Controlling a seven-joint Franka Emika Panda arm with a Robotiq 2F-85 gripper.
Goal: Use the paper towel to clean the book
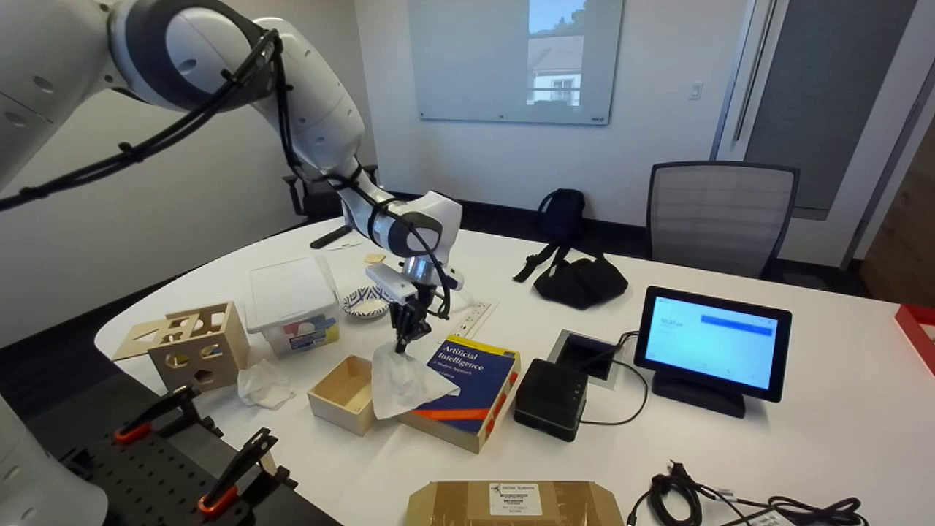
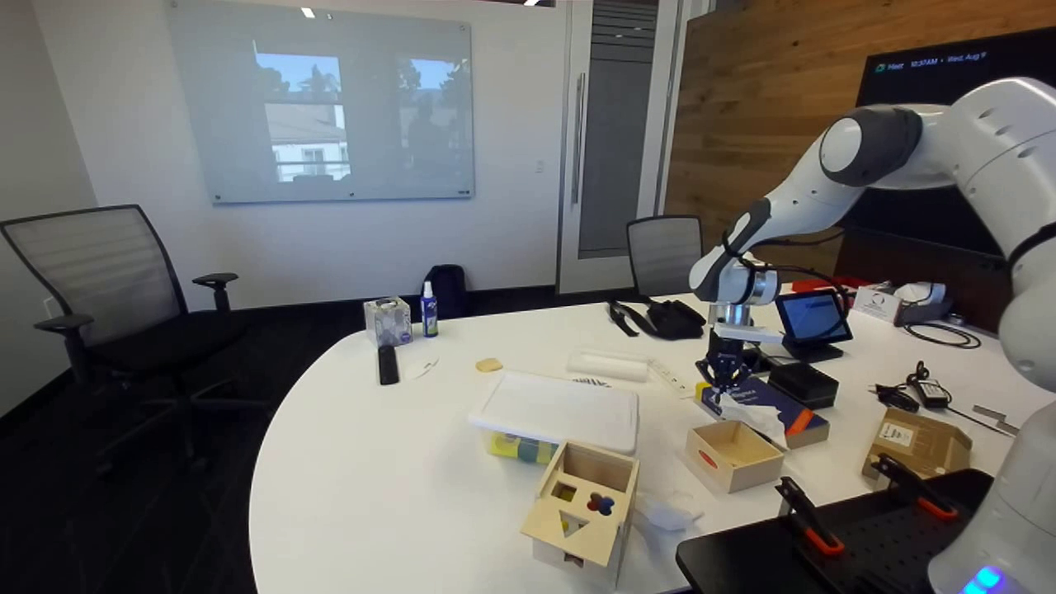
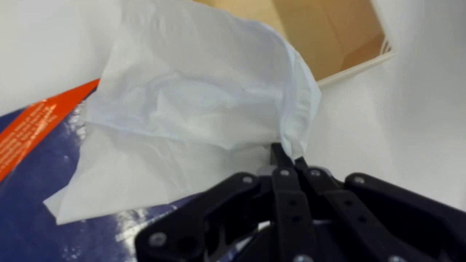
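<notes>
The paper towel [image 1: 405, 383] is a white crumpled sheet hanging from my gripper [image 1: 400, 347]. My gripper is shut on one edge of it. The towel drapes over the left part of the book [image 1: 478, 372], which lies flat with its dark blue cover up. In an exterior view the gripper [image 2: 719, 394], towel [image 2: 757, 418] and book [image 2: 763, 392] also show. In the wrist view the towel [image 3: 189, 109] spreads from the fingertips [image 3: 291, 156] across a corner of the book [image 3: 36, 218] and hides part of its cover.
An open wooden box [image 1: 343, 394] stands close beside the book; a black device [image 1: 551, 398] is on its other side. A second crumpled white sheet [image 1: 264, 385] lies near the wooden shape box [image 1: 197, 347]. A lidded plastic bin [image 1: 292, 303], tablet [image 1: 712, 343] and cardboard box [image 1: 453, 504] stand around.
</notes>
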